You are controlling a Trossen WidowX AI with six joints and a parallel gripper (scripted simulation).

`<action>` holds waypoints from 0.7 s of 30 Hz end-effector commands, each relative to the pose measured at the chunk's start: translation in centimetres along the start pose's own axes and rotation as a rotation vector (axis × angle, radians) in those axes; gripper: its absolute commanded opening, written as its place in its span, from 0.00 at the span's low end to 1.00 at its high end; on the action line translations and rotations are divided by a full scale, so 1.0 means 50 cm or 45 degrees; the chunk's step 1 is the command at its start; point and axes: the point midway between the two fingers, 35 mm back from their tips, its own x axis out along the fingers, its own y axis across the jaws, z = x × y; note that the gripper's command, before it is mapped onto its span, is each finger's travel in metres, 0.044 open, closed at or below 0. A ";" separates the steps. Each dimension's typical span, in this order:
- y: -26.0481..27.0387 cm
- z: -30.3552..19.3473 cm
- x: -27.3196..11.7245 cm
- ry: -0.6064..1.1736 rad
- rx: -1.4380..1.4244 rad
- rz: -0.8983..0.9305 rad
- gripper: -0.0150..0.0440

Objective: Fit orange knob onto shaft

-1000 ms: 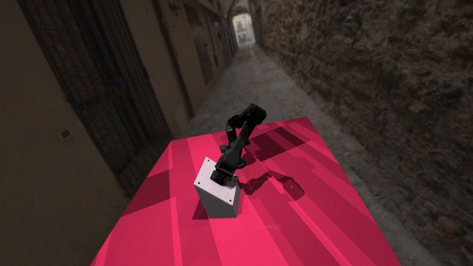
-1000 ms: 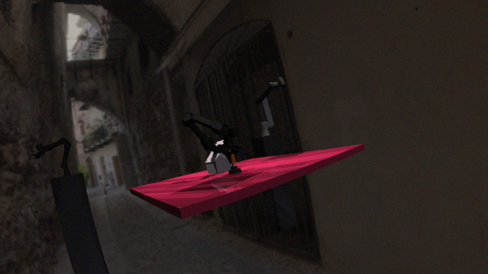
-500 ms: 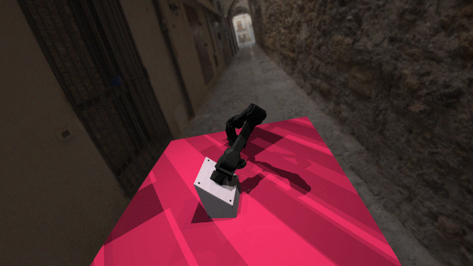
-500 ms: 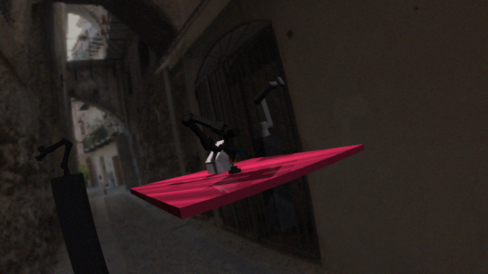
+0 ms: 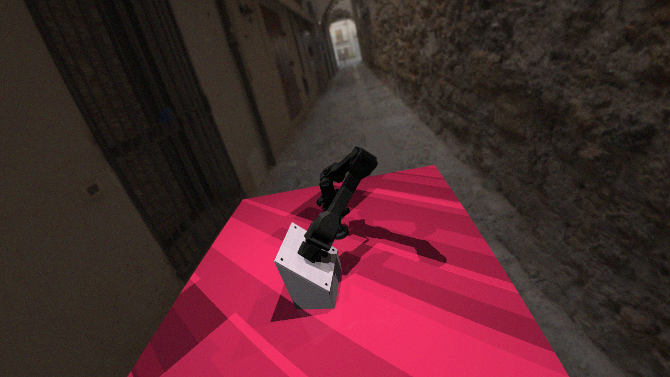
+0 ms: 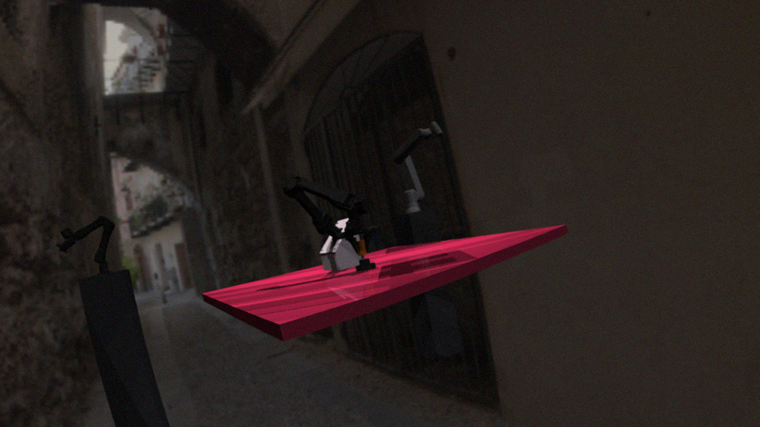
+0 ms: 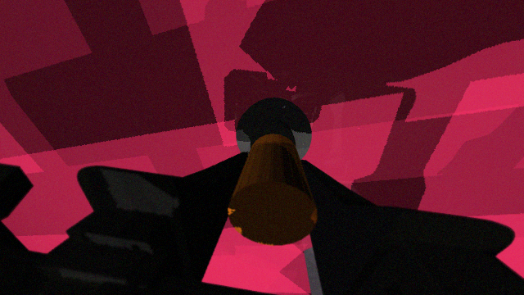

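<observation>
The orange knob (image 6: pixel 362 245) (image 7: pixel 272 213) is upright between the fingers of my gripper (image 6: pixel 361 238) (image 7: pixel 273 161), which is shut on it. In the wrist view I look down on its shaded top. The dark round pedestal (image 5: pixel 342 232) (image 6: pixel 365 265) (image 7: pixel 275 111) lies under the knob's far end, and the knob covers part of it. The silver shaft and the hole underneath the knob are hidden. I cannot tell whether the knob touches the pedestal or how the flat sides line up. In the top view the knob is hidden behind the arm.
A grey box (image 5: pixel 304 290) (image 6: pixel 340 255) with a sloped white top stands close beside the pedestal and carries my arm (image 5: pixel 344 192). Both stand on the pink table (image 5: pixel 398 337) (image 6: pixel 426 274). Moving shadows and patterned light cross it. Another arm (image 6: pixel 104 237) stands beyond the table.
</observation>
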 end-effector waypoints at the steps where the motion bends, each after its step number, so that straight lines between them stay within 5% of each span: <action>1: 0.001 -0.001 0.001 0.004 -0.375 0.004 0.25; 21: 0.003 -0.001 0.002 0.000 -2.133 0.007 0.25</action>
